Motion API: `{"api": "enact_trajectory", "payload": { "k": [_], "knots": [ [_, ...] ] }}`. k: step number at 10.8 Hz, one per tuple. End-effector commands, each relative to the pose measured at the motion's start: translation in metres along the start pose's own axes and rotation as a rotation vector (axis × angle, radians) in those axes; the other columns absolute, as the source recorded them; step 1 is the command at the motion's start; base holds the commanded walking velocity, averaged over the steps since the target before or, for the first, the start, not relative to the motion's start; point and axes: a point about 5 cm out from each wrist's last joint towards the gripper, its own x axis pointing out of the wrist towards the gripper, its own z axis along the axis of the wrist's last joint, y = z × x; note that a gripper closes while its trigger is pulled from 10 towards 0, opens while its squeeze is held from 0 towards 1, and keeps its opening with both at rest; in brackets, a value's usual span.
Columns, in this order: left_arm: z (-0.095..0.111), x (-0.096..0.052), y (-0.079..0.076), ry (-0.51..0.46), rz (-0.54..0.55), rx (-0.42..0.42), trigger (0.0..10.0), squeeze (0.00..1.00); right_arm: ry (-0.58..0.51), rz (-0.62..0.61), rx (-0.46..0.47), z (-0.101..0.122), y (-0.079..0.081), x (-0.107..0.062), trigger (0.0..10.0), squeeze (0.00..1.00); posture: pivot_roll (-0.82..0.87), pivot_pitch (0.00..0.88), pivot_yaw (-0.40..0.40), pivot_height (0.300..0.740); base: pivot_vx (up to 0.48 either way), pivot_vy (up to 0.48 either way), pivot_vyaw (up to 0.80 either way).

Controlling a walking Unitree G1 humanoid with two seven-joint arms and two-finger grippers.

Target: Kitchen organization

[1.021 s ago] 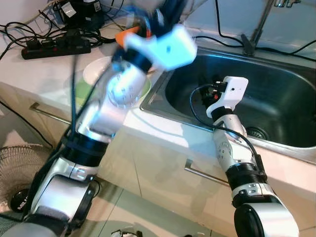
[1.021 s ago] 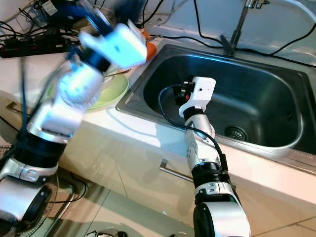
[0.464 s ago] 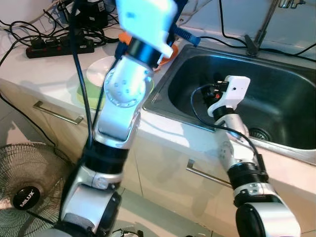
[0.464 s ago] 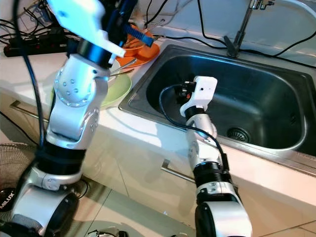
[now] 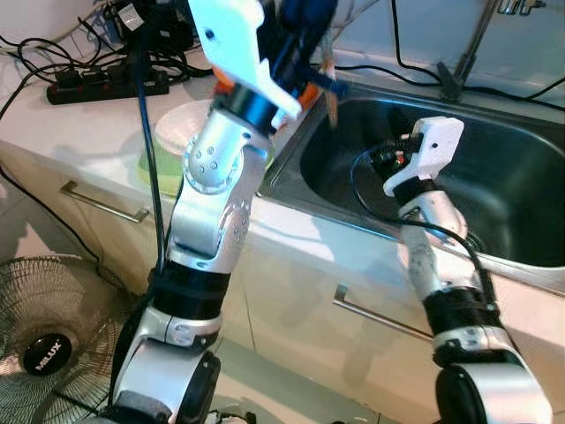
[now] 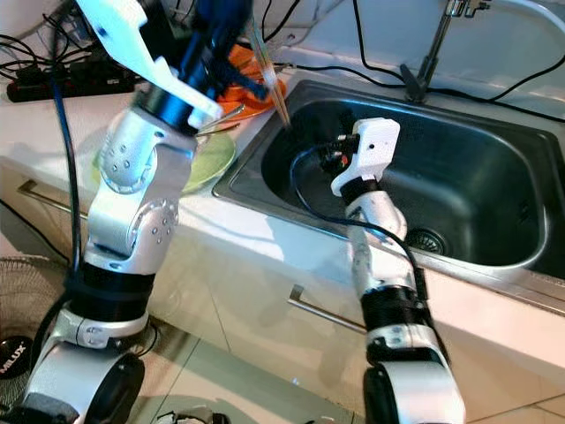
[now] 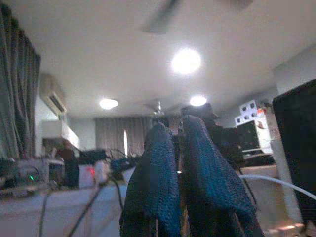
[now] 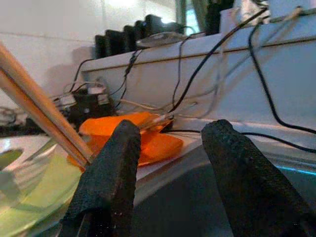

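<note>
Chopsticks, a pair of thin pale wooden sticks (image 6: 272,84), are clamped in the left pincer (image 6: 231,26), which is raised by the far-left corner of the steel sink basin (image 6: 459,190). The sticks slant down from the pincer toward the basin, tips over its rim. In the left wrist view the two black fingers (image 7: 163,187) are pressed together, with only a thin gap between them.

The right pincer (image 8: 168,173) is held about level above the sink with its fingers apart and nothing between them; beyond it are the orange plate (image 8: 143,140) with cutlery and the green plate (image 6: 205,163) on the pale bench (image 6: 53,124).

I judge the step is to pass the chopsticks to the right pincer. To do it well, the left pincer should lower slowly, keep the sticks away from the right arm's black cable (image 6: 305,190), and release them only when the right pincer has gripped them.
</note>
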Motion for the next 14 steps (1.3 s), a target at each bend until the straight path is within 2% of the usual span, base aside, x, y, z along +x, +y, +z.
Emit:
{"api": "enact_trajectory", "payload": {
  "k": [1, 4, 5, 8, 11, 14],
  "knots": [
    [0.002, -0.002, 0.003, 0.003, 0.001, -0.023, 10.0, 0.00, -0.002, 0.029, -0.025, 0.003, 0.000, -0.001, 10.0, 0.00, 0.05, 0.021, 0.044, 0.740, 0.000, 0.000, 0.00],
    [-0.003, -0.006, 0.007, 0.038, 0.010, -0.080, 10.0, 0.00, 0.033, 0.122, -0.181, 0.005, -0.001, -0.004, 10.0, 0.00, 0.04, 0.043, 0.051, 0.740, 0.000, 0.000, 0.00],
    [-0.003, -0.006, 0.007, 0.040, 0.005, -0.087, 10.0, 0.00, 0.040, 0.147, -0.195, 0.004, 0.001, -0.006, 10.0, 0.00, 0.04, 0.049, 0.056, 0.740, 0.000, 0.000, 0.00],
    [-0.007, -0.008, 0.004, 0.062, -0.016, -0.146, 10.0, 0.00, 0.047, 0.178, -0.181, 0.001, 0.008, -0.010, 10.0, 0.00, 0.04, 0.042, 0.066, 0.740, 0.000, 0.000, 0.00],
    [-0.012, -0.011, -0.011, 0.078, -0.069, -0.250, 10.0, 0.00, 0.062, 0.218, -0.139, -0.009, 0.027, -0.010, 10.0, 0.00, 0.04, 0.000, 0.071, 0.740, 0.000, 0.000, 0.00],
    [-0.015, -0.011, -0.020, 0.099, -0.117, -0.287, 10.0, 0.00, 0.047, 0.199, -0.136, -0.008, 0.032, -0.008, 10.0, 0.00, 0.03, 0.000, 0.084, 0.740, 0.000, 0.000, 0.00]
  ]
}}
